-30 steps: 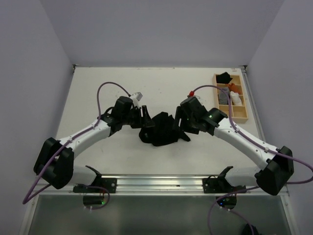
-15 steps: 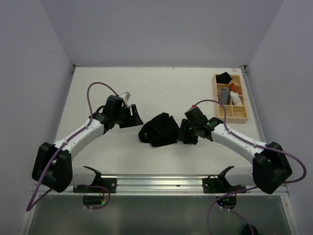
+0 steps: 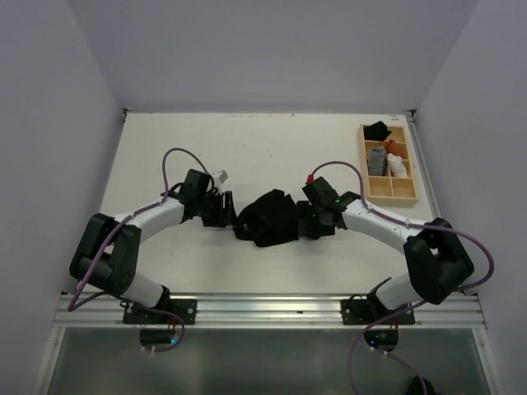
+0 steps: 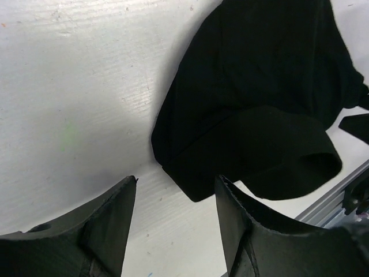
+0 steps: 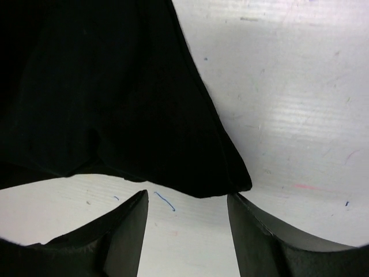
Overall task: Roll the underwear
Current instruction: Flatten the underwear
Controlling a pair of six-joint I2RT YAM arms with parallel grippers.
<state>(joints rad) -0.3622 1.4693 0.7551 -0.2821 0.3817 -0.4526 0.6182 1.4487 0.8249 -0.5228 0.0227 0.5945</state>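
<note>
The black underwear (image 3: 269, 218) lies crumpled in a loose heap on the white table (image 3: 272, 148), between my two grippers. My left gripper (image 3: 231, 212) is low at its left edge, open and empty; in the left wrist view the underwear (image 4: 253, 109) lies just ahead of the gripper (image 4: 176, 187), a folded corner near the gap. My right gripper (image 3: 303, 220) is low at its right edge, open and empty; in the right wrist view a corner of the underwear (image 5: 115, 98) lies just ahead of the gripper (image 5: 187, 199).
A wooden divided tray (image 3: 412, 185) stands at the back right, holding a black item (image 3: 379, 129), a grey striped roll (image 3: 376, 159), a white roll (image 3: 397, 165) and something orange (image 3: 389, 146). The metal rail (image 3: 272, 309) runs along the near edge.
Both arms have lowered and closed in on the underwear from either side, after drawing apart half a second ago. The underwear lies in much the same heap.
</note>
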